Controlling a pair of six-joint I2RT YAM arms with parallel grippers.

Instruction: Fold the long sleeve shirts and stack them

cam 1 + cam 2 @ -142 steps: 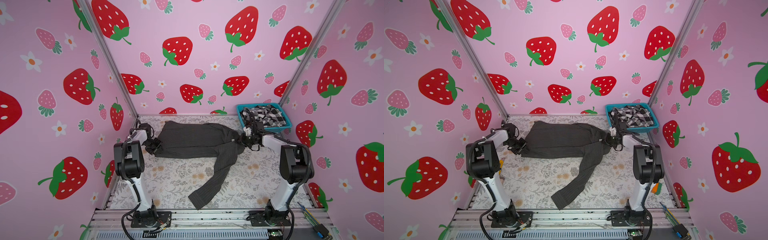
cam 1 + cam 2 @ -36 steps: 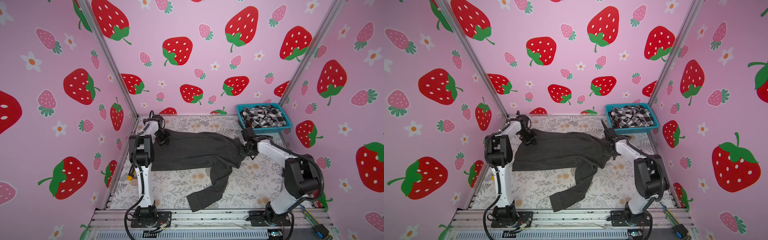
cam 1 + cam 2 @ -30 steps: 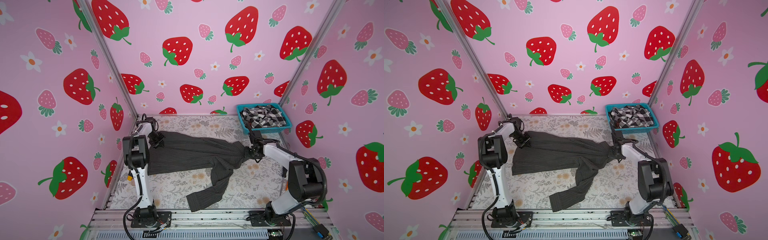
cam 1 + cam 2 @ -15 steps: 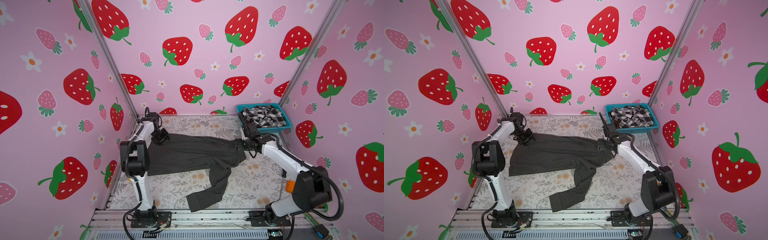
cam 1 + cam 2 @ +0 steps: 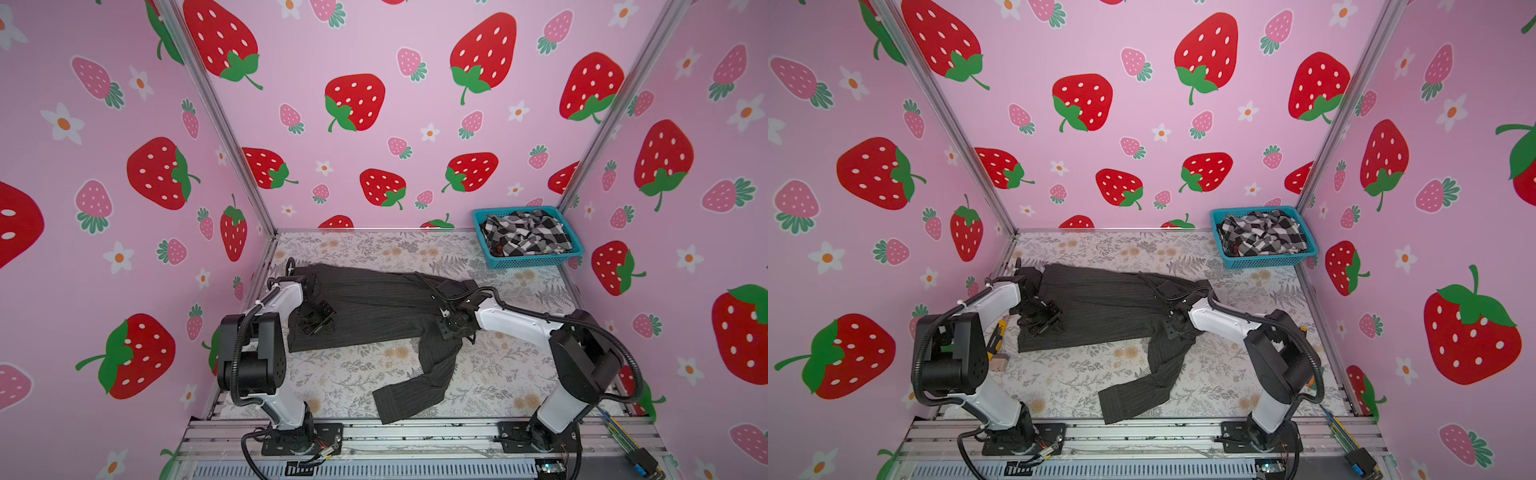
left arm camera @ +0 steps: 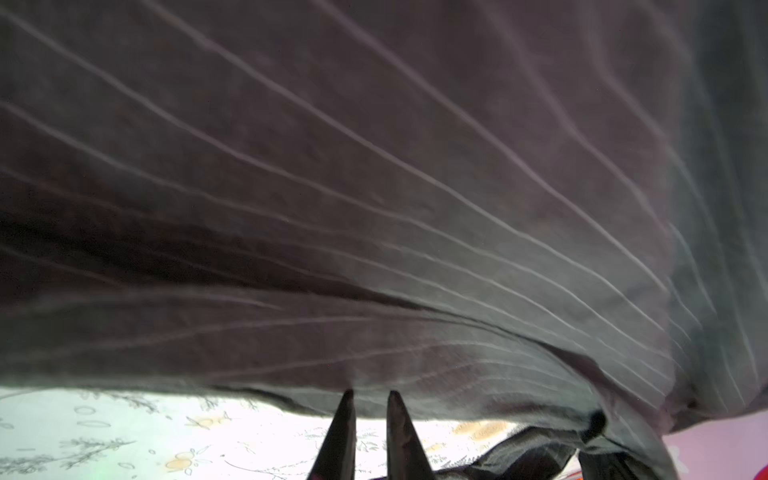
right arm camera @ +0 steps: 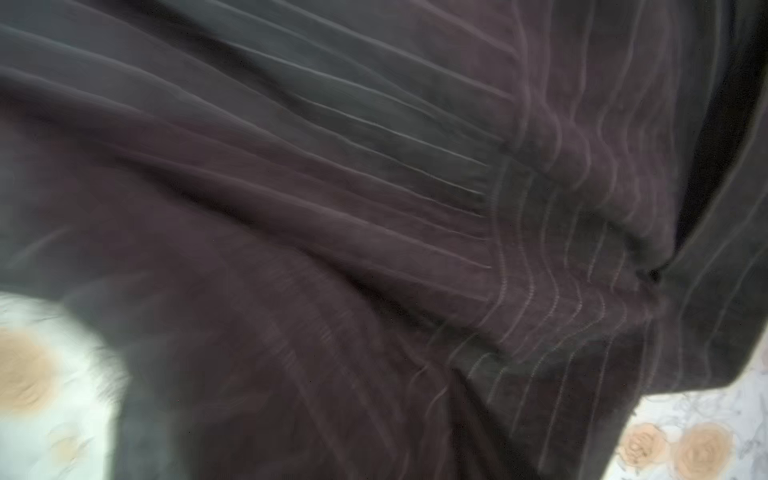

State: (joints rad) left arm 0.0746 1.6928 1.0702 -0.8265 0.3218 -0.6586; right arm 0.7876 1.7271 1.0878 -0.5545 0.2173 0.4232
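A dark pinstriped long sleeve shirt (image 5: 374, 307) (image 5: 1100, 307) lies spread across the flowered table, one sleeve (image 5: 419, 390) trailing toward the front edge. My left gripper (image 5: 318, 322) (image 5: 1044, 322) hangs over the shirt's left end. In the left wrist view its fingertips (image 6: 347, 411) stand a narrow gap apart at the cloth's edge (image 6: 374, 187), with nothing seen between them. My right gripper (image 5: 449, 330) (image 5: 1173, 328) sits low on the shirt where the sleeve starts. Its jaws are hidden; the right wrist view shows blurred shirt cloth (image 7: 374, 249) and patches of the tablecloth. A black-and-white checked shirt (image 5: 525, 237) lies crumpled in a basket.
The blue basket (image 5: 532, 262) (image 5: 1266, 262) stands at the back right corner. Pink strawberry walls close in three sides. A metal rail (image 5: 415, 432) runs along the front. A small yellow-and-tan object (image 5: 997, 345) lies by the left arm. Bare tablecloth (image 5: 345, 374) shows in front of the shirt.
Both grippers have left the shirt's far corners and come forward toward its middle. The shirt lies where it was let go.
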